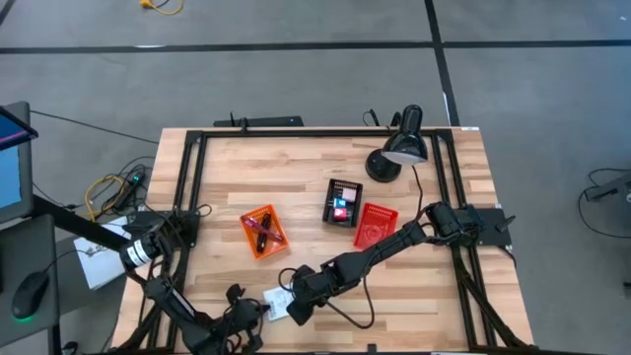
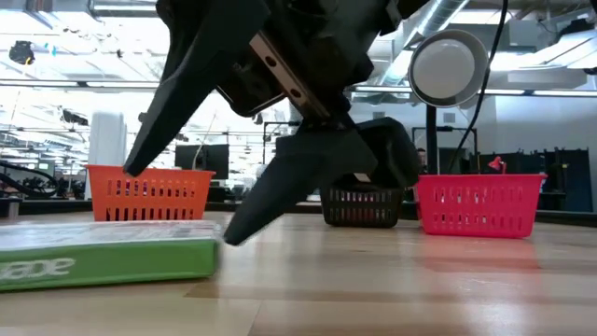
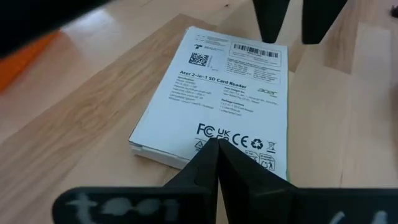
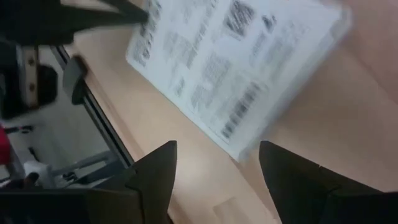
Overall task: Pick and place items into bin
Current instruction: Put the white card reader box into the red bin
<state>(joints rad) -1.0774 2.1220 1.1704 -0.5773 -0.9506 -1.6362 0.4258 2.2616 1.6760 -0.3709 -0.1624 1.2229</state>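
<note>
The white card-like packet [image 1: 277, 301] lies flat on the wood near the table's near edge; it shows large in the left wrist view [image 3: 217, 87] and low at the left of the low view [image 2: 103, 257]. My right gripper [image 4: 217, 148] is open, slanting down over one end of the packet, one finger on either side [image 2: 177, 207]. My left gripper [image 3: 216, 144] is shut, its tips at the packet's opposite end. A black-and-red marker and a purple tool [image 1: 264, 232] lie in the orange basket. Small cubes [image 1: 341, 209] sit in the black basket. My left gripper's shut fingertips [image 3: 211, 155] stand over the printed end of the packet [image 3: 233, 140], coming in low from the table's left. I cannot tell whether they touch it, because the fingers hide the spot. The packet stays flat on the table.
Three baskets stand mid-table: orange [image 1: 263, 233], black [image 1: 342, 202] and red [image 1: 375, 225]. A black desk lamp [image 1: 399, 153] stands behind them, its cord trailing toward the near edge. A black frame rail [image 1: 192, 177] runs around the tabletop.
</note>
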